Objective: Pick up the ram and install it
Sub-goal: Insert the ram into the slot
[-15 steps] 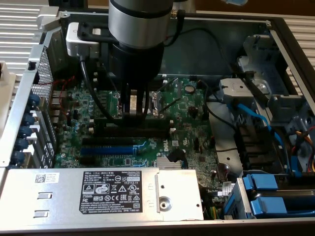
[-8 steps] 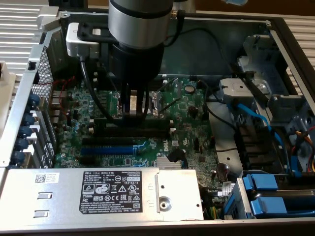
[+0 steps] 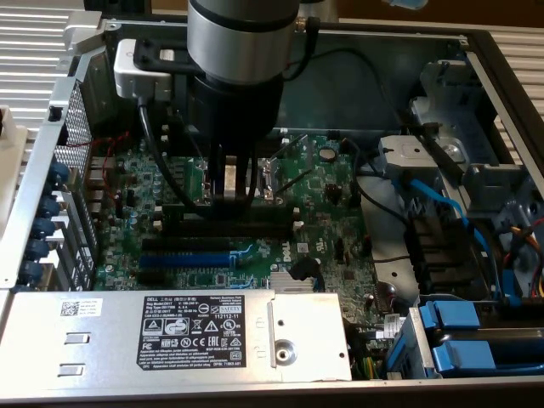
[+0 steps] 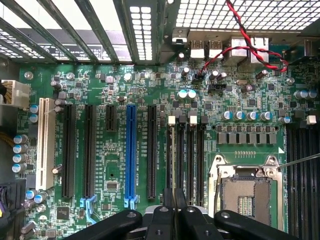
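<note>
Jaws of the black two-fingered tool (image 4: 174, 214) are pressed nearly together, pinching the ram (image 4: 173, 199). The ram is a long, thin green circuit-board stick, seen edge-on from the wrist as a narrow line between the finger pads. It lies in line with the outermost of four long black memory slots (image 4: 186, 155) with white end clips, on the side nearest the blue expansion slot (image 4: 131, 155). Whether it is already seated in that slot or just above it cannot be told. The slots sit on a green motherboard (image 4: 115, 100) crowded with small components. A square silver-framed processor socket (image 4: 247, 195) lies just beside them, on the side away from the blue slot. A twisted red-and-black wire (image 4: 250, 42) runs near the rear ports. In the exterior view the grey arm reaches straight down into an open metal computer case (image 3: 476, 51), with the tool (image 3: 229, 194) low over the board between the socket and the black slots. The blue expansion slot (image 3: 183, 257) lies nearer the camera. In front of it is a silver power-supply box (image 3: 110, 327) carrying a black label.
</note>
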Robot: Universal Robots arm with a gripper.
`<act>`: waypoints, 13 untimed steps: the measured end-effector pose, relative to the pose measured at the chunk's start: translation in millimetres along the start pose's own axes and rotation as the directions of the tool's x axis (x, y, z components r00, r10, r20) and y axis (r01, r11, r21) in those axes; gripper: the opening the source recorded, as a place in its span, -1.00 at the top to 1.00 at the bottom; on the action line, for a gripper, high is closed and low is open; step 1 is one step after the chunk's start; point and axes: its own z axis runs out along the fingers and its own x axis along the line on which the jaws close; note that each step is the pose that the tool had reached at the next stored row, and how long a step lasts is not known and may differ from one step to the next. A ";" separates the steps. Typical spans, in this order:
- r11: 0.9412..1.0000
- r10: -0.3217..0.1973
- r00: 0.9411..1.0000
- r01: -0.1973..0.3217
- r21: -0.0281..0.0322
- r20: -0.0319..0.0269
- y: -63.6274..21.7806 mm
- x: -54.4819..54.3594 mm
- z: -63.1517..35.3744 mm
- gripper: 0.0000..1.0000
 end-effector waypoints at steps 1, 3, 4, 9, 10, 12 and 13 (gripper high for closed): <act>1.000 0.000 1.000 0.000 0.000 0.000 0.0 0.0 -0.1 0.76; 1.000 0.000 1.000 0.000 0.000 0.000 0.0 0.2 -0.2 0.76; 1.000 0.000 1.000 0.000 0.000 0.000 0.0 0.5 -0.2 0.76; 1.000 0.000 1.000 0.000 0.000 0.000 0.0 0.9 -0.1 0.76; 1.000 0.000 1.000 0.000 0.000 0.000 -0.1 1.0 -0.1 0.76; 1.000 0.000 1.000 0.000 0.000 0.000 -0.1 1.0 -0.2 0.76; 1.000 0.000 1.000 0.000 0.000 0.000 -0.1 1.1 -0.2 0.76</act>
